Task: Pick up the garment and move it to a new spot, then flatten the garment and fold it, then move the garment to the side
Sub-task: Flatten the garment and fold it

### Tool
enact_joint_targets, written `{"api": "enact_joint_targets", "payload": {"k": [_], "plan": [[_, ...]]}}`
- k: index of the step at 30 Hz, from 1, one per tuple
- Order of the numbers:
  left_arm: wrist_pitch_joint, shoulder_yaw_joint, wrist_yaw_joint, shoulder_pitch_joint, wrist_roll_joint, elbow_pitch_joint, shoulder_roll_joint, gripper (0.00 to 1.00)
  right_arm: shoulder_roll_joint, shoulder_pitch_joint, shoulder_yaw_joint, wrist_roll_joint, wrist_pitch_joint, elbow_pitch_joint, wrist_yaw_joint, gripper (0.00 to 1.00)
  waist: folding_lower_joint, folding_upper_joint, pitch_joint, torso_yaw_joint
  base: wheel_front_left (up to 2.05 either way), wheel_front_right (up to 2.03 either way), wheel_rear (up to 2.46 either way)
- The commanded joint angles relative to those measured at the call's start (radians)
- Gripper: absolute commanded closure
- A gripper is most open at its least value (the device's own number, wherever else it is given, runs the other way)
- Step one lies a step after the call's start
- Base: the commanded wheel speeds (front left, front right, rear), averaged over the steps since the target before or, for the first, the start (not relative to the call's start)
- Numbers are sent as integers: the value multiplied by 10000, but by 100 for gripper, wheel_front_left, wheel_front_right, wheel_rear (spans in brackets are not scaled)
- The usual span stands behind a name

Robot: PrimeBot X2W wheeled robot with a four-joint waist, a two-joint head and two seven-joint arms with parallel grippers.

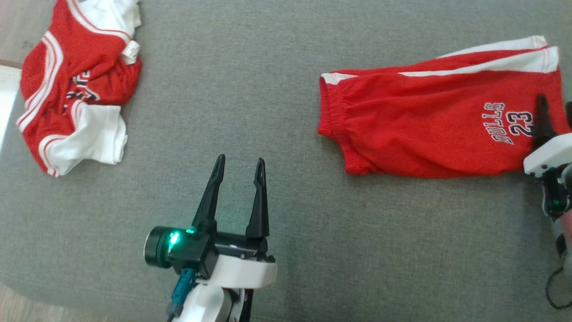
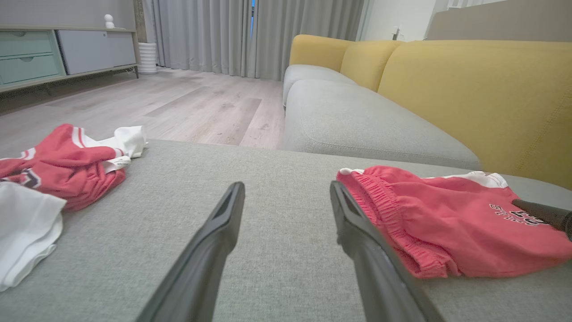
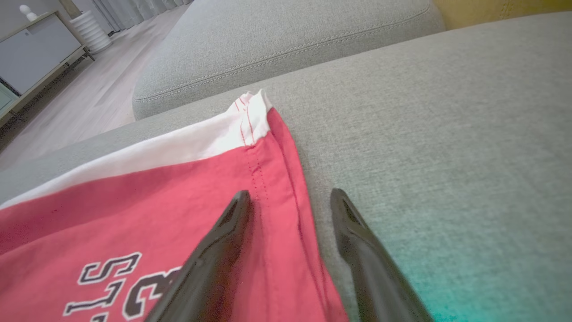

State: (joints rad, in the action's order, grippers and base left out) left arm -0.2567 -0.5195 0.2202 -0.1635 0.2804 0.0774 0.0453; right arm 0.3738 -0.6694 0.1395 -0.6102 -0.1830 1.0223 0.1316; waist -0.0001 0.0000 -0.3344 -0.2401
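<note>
Left gripper (image 1: 240, 159) hovers over the near middle of the grey seat pad (image 1: 250, 80), fingers spread wide, nothing between them, just bare fabric below. Right gripper (image 3: 289, 193) is at the pad's right edge, also open: one finger (image 3: 223, 237) is over red cloth, the other over bare pad, with the stitched hem running between them. I can't tell if the tips touch down.

The red shorts (image 1: 424, 129) lie flat on the right part of the pad, doubled over, waistband toward the pad's middle, white side stripes on the far side, "BULLS 23" print at the right end by my right gripper.

A crumpled red-and-white jersey (image 1: 76, 85) sits on the pad's far-left corner, well apart from the shorts.

Beyond the pad's far edge in the left wrist view: a grey-and-yellow sofa (image 2: 469, 89), wood floor (image 2: 201, 103), a low cabinet (image 2: 67, 49), grey curtains (image 2: 214, 36).
</note>
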Motion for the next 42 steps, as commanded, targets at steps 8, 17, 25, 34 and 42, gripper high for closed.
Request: {"api": "enact_joint_targets", "payload": {"k": [8, 17, 25, 34, 42], "plan": [[-51, 566, 41, 262, -331, -303, 50, 0, -180, -29, 390, -637, -196, 74, -9, 100, 1, 0, 459, 348, 0, 0, 0], [-51, 820, -153, 241, -435, -121, 49, 0, 728, 270, 518, -930, -424, 7, -9, 100, 1, 0, 743, 1382, 0, 0, 0], [-51, 737, -229, 112, -364, 49, 49, 0, 1142, 40, 492, -1014, -603, -318, -9, 100, 1, 0, 806, 1628, 0, 0, 0], [-51, 675, -348, 224, -252, 374, 49, 0, 43, -419, 1524, -633, -728, -2044, -9, 100, 1, 0, 1196, 1187, 0, 0, 0], [-51, 656, -328, 418, -90, 454, 49, 0, -1204, -90, 3116, -480, -361, -2948, -9, 100, 1, 0, 1494, 644, 0, 0, 0]]}}
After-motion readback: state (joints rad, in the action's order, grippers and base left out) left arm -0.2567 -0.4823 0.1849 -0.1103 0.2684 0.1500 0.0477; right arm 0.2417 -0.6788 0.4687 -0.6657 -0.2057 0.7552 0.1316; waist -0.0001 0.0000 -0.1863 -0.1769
